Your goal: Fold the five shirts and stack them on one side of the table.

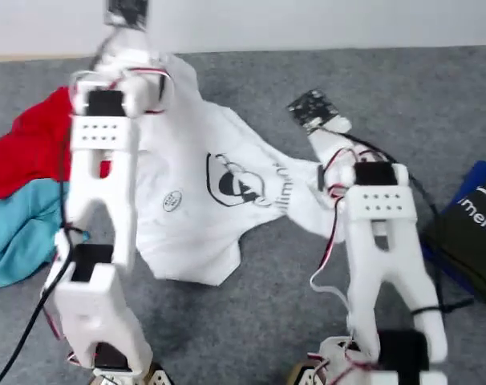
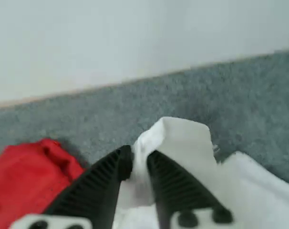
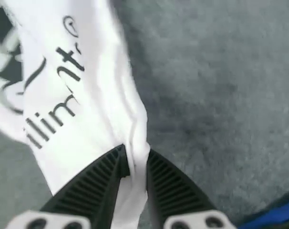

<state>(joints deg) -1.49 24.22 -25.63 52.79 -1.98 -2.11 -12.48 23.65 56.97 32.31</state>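
White shirt (image 1: 187, 216) lies with long axis diagonal.

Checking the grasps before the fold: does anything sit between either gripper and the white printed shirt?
Nothing visible: left gripper has jaws slightly open around the white printed shirt, and right gripper has jaws shut directly on it.

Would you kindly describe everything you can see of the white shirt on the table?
The white shirt is soft, crumpled fabric with a dark printed graphic and lettering on its front. It is bunched and partly lifted, print up, off the grey table between the arms. The left gripper has one edge of it between its slightly open jaws towards the far side, and the right gripper pinches a bunched fold beside the lettering.
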